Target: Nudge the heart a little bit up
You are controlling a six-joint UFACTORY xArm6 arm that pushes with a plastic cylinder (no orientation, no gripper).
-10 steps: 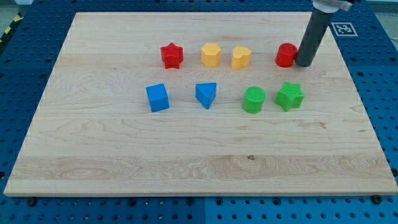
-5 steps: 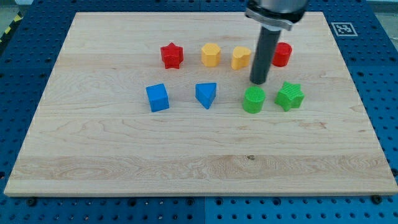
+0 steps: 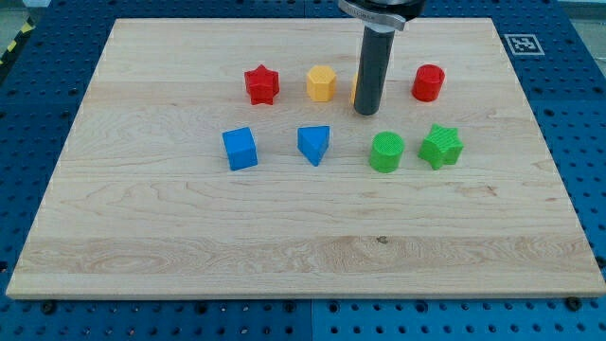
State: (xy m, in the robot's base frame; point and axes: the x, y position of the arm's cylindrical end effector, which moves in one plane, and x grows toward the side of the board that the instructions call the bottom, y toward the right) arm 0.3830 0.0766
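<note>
The yellow heart [image 3: 358, 87] is almost fully hidden behind the dark rod; only a thin yellow sliver is seen at the rod's left edge, in the upper row between the yellow hexagon block [image 3: 321, 83] and the red cylinder [image 3: 428, 82]. My tip [image 3: 366, 113] is placed on the table [image 3: 142, 246] directly at the heart's lower side, toward the view's bottom, touching it or just beside it; which of the two cannot be told. So the heart lies toward the view's top from my tip, and a short push straight upward is judged to be what the task calls for. The heart's long axis cannot be made out. No fingers exist on this arm, so nothing is grasped or released. Well clear of this line are the red star [image 3: 261, 84], the blue cube [image 3: 240, 149], the blue triangular block [image 3: 314, 144], the green cylinder [image 3: 386, 152] and the green star [image 3: 441, 146]. A black-and-white square marker [image 3: 522, 44] is seen at the table's top right corner; no readable writing is present.
</note>
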